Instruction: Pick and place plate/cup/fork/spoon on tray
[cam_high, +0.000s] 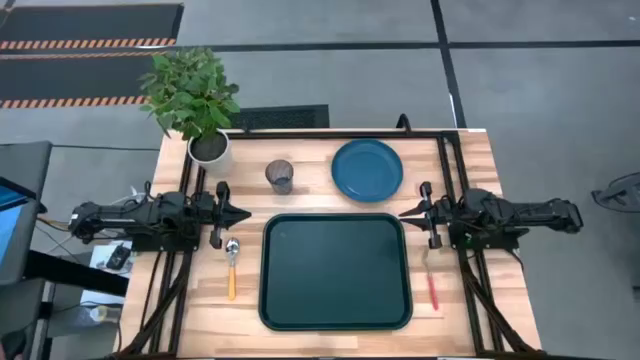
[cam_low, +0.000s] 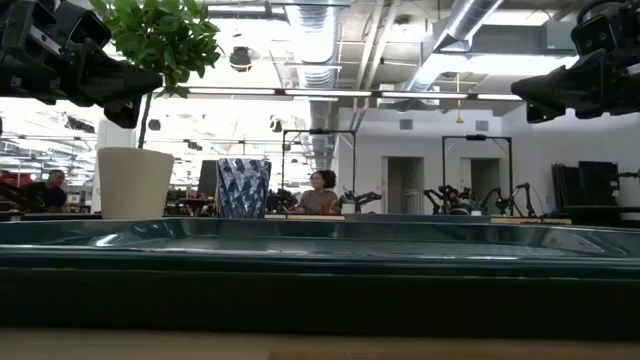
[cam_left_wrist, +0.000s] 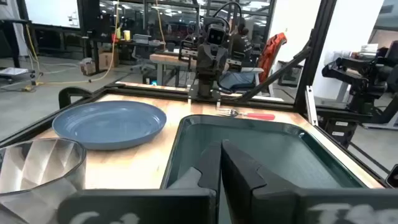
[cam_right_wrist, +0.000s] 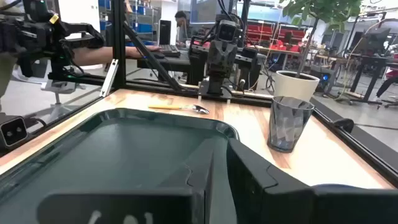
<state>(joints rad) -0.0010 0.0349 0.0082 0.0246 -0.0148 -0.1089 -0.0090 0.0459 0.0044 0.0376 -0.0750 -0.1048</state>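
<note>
Nothing is on the tray (cam_high: 335, 270) yet. Left hand (cam_high: 243, 214) and right hand (cam_high: 405, 212), both narrowed and empty, hover at its sides. The thin spoon (cam_high: 232, 266) and fork (cam_high: 431, 279) (flat on the worktop (cam_high: 470, 160)) could slip a pinch; the cup (cam_high: 280, 176) might tip beside the plate (cam_high: 367, 169).

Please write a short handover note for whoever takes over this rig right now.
Left gripper shut, waiting at the tray's left side. Right gripper slightly open, waiting at its right side. Neither holds anything.
Tray holds nothing. Plate and cup stand behind it, cup beside the plant pot. Spoon lies left of the tray, fork right.
Done: nothing yet. Left: all four items onto the tray.
</note>
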